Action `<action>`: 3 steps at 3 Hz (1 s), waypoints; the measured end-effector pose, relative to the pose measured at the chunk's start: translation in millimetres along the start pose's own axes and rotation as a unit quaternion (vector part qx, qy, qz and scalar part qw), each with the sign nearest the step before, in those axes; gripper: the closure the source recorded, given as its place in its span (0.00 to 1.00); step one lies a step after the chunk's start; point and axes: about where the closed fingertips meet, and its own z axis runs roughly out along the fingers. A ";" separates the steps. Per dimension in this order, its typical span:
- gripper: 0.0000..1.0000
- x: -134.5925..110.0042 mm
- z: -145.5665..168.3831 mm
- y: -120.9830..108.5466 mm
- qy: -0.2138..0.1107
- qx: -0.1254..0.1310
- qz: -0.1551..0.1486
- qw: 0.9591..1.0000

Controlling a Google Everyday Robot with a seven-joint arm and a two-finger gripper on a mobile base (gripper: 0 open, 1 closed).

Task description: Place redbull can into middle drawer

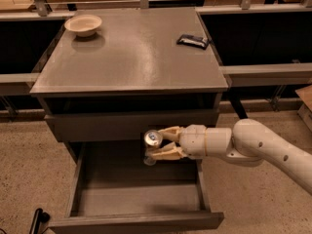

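One grey cabinet, flat top with a dull sheen. Middle drawer stands open toward the near side: wide shallow grey tray, flat floor, low walls. White arm comes in from the right. Gripper, tan fingers, pinches the redbull can over the drawer's far end, just below the panel above. Can is slim, silver, tilted, shiny round top showing; floor contact can't tell. Beige round bowl sits top far left, flat dark packet far right.
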 end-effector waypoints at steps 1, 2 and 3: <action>1.00 64.5 16.2 3.1 0.025 -0.008 0.019 0.999; 1.00 159.3 29.2 22.0 0.037 -0.008 0.044 0.998; 1.00 204.2 32.2 33.1 0.045 -0.009 0.056 0.997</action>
